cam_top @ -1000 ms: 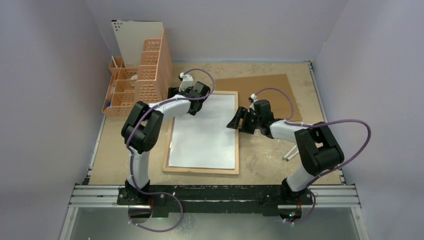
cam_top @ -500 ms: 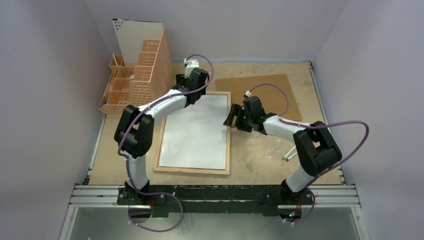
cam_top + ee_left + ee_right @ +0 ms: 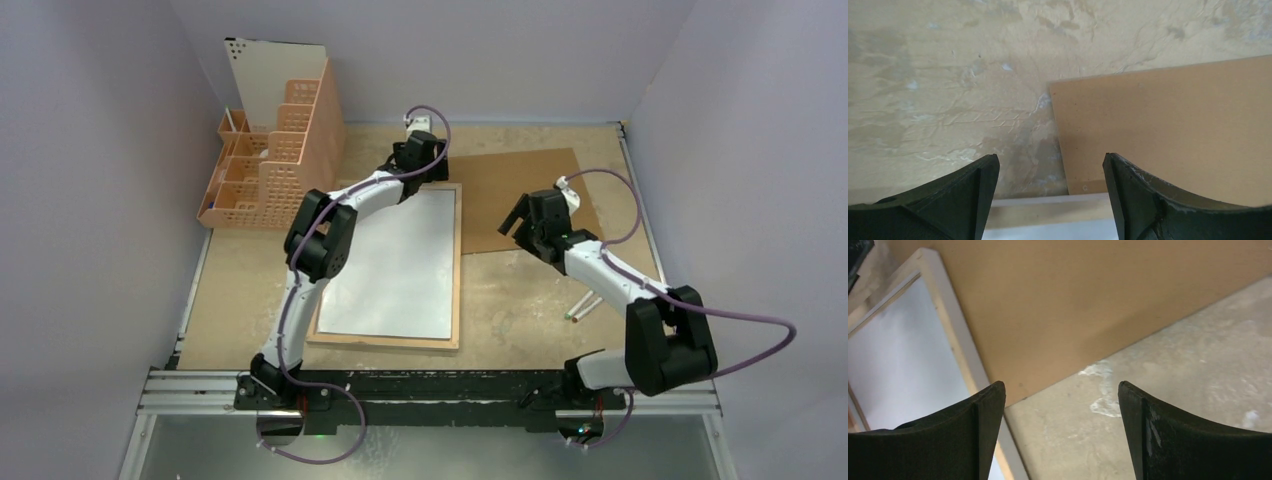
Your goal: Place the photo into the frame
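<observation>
The frame [image 3: 458, 280] lies flat, light wood back rim up, left of the table's centre. A white sheet [image 3: 395, 265] fills its opening and looks like the photo, plain reverse up; no printed side shows. My left gripper [image 3: 422, 158] hovers open just past the frame's far edge, holding nothing. In the left wrist view that gripper [image 3: 1050, 156] spans the rim [image 3: 1048, 207]. My right gripper [image 3: 520, 222] is open and empty to the right of the frame, apart from it. In the right wrist view it [image 3: 1061, 384] hangs over bare table beside the rim [image 3: 955, 340] and sheet [image 3: 898, 365].
A brown hardboard sheet [image 3: 520, 190] lies flat at the back right, touching the frame's far right corner. An orange basket organiser [image 3: 275, 165] and an upright white board [image 3: 275, 70] stand at the back left. Two pens [image 3: 583, 308] lie near the right arm.
The frame slid left with the white sheet in it. Both grippers then left it: the left moved past the far edge, the right drew away rightward. Both jaws widened a little.
</observation>
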Robot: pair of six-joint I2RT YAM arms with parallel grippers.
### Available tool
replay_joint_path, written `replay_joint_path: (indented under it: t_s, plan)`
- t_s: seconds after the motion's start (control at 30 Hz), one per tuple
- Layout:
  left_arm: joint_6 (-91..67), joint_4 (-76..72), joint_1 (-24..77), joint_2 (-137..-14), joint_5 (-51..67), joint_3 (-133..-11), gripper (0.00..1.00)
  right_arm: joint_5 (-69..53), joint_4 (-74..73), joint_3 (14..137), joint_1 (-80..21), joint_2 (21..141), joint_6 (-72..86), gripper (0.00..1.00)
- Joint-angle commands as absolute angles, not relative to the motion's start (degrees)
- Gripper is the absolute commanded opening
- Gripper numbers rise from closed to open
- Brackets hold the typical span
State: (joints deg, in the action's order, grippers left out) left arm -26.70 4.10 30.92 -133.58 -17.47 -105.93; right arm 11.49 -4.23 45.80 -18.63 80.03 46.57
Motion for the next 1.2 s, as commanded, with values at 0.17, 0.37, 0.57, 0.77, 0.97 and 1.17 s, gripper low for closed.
replay_joint_path:
  t_s: [0.17,0.37,0.57,0.77,0.97,1.17]
  plan:
    - [-31.91,-5.52,29.55,-140.29,-8.01,-110.49,0.80,12.87,-7.44,39.41,-16.83,73.37,49.48,0.85]
    - [-35.89,-5.77,29.44,-143.76,3.28,-112.32,0.70,9.07,-8.46,40.99,-16.68,75.30,51.76,0.85]
    - [-39.24,-3.92,29.82,-145.47,14.01,-114.17,0.62,8.99,-8.88,42.41,-16.44,79.25,51.98,0.83]
    - [-37.89,-4.58,30.30,-144.53,17.04,-112.15,0.60,-2.24,0.64,41.68,-16.77,83.43,44.99,0.66]
    - [-39.61,-4.85,30.41,-145.47,17.15,-112.32,0.60,-11.30,6.25,42.30,-19.14,86.86,43.21,0.59]
    - [-41.06,-4.96,30.41,-145.98,16.35,-112.50,0.60,-15.60,10.20,44.03,-21.61,92.60,44.25,0.62]
